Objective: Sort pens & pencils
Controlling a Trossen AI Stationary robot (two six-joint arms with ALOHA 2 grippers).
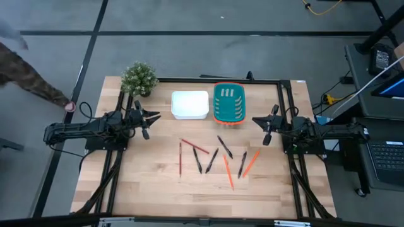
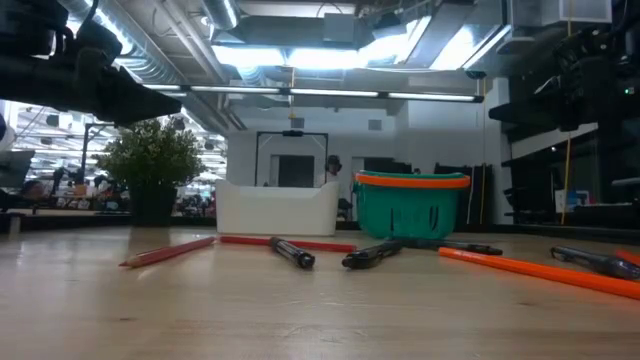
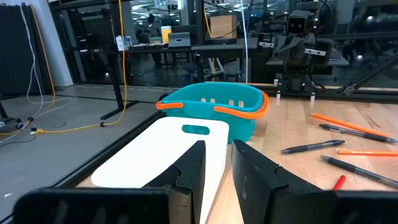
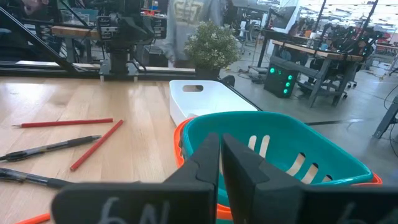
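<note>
1. high view shows the wooden table under everything, with a dark frame along its far edge and down both sides.
2. the left arm lies along the left edge of the table, and the left gripper hangs near the far left part, just short of the white tray. its claw stands a little open, a narrow gap showing between the two fingers, and it holds nothing.
3. the right arm lies along the right edge, and the right gripper hangs beside the teal basket. its fingers stand close with only a thin slit between them, gripping nothing.
4. a small potted plant stands at the far left corner.
5. the white tray sits at the middle of the far edge, upright and empty as far as can be seen.
6. the teal basket with an orange rim sits just beside the tray, on its right.
7. the pencils, red and orange, lie flat in the middle of the table toward the near edge, loosely scattered.
8. the pens, dark and shorter, lie mixed in among the pencils, close to them but not touching, all well apart from both grippers.
</note>
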